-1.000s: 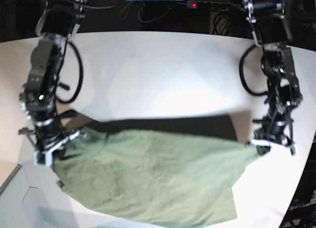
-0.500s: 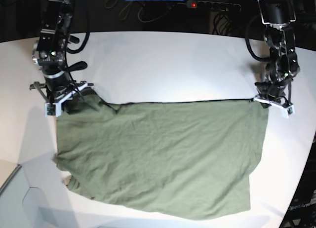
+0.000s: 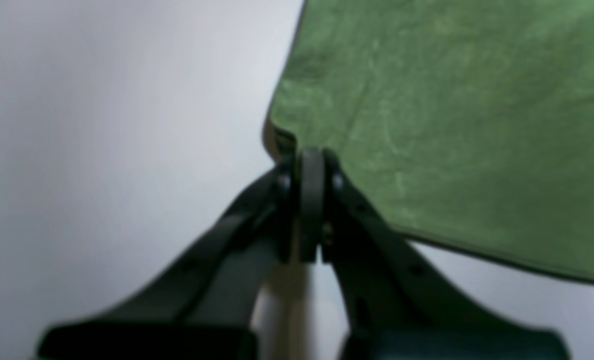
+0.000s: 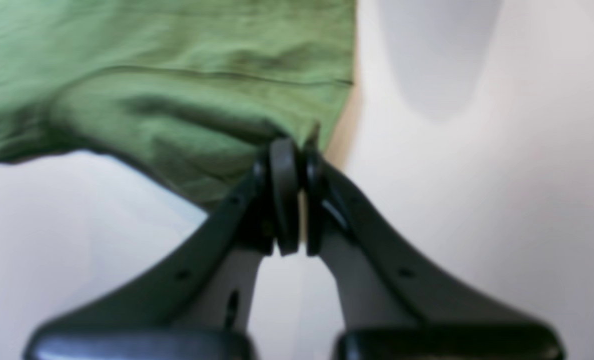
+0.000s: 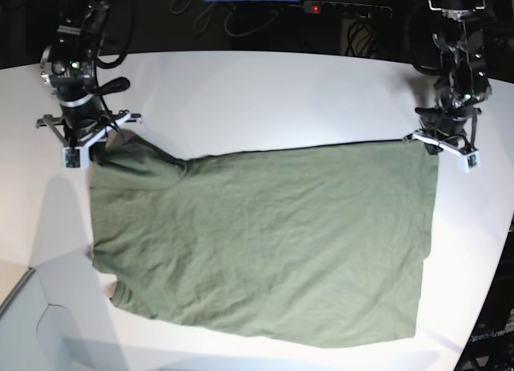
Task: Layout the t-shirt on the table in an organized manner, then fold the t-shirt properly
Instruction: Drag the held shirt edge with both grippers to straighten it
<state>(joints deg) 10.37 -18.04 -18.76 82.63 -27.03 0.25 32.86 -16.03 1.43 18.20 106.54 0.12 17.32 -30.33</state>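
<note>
- The table [image 5: 265, 98] is by far the biggest thing here: smooth white top with a curved far edge, no texture to speak of.
- The t-shirt [image 5: 265, 242] lies spread across the middle and 6 o'clock part of it, olive-green cotton, matte and softly wrinkled, roughly rectangular, with a bunched sleeve up at 10 o'clock.
- My left gripper [image 5: 440, 142] sits at 2 o'clock, jaws pinched together on the shirt's corner there.
- My right gripper [image 5: 90, 142] is at 10 o'clock, black fingers [image 4: 284, 195] clamped on the crumpled sleeve edge.
</note>
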